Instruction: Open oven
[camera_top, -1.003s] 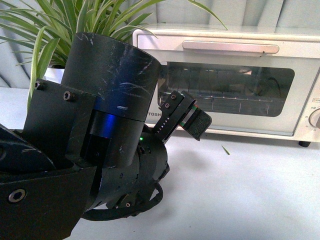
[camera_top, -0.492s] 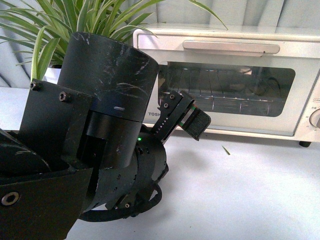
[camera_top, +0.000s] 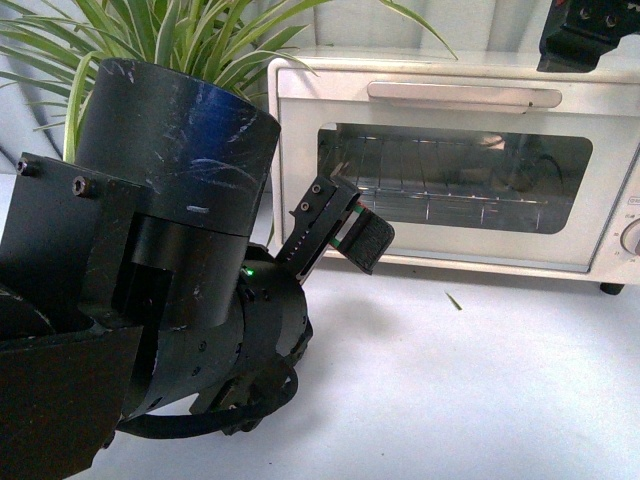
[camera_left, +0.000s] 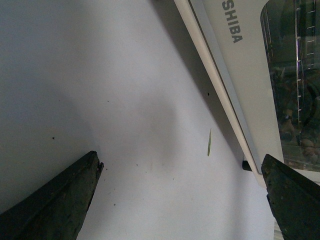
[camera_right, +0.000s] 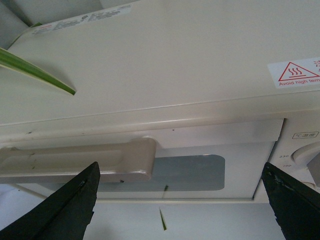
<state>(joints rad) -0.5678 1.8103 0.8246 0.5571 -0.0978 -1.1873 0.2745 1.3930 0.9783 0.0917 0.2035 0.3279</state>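
Cream-white boxy TOSHIBA toaster oven (camera_top: 460, 160) sits along the far edge of the pale desk (camera_top: 480, 380), toward the far right corner. Its glass door is shut and the long bar handle (camera_top: 465, 94) hasn't been grabbed.

Stuff I'd worry about from here:
- The right tool (camera_right: 180, 170) has its fingers wide apart with nothing between them. It hangs above the oven's top front edge, over the right end of the handle. If it comes down a bit off line, I reckon a finger lands on the top panel or the door face instead of straddling the bar.
- That oven looks light and stands on small black feet, so a hard pull could drag or tip it toward the near edge rather than swing the door.
- With the handle up top, the door probably drops forward. The left tool (camera_left: 181, 160) is low over the desk just in front of the door's lower left corner, so it could get clipped.

Pose-wise, the black left arm (camera_top: 170, 260) fills the near left, angled up and away toward the oven. Its fingers are spread and empty. Of the right arm, only the tool tip shows, high over the oven's right end.
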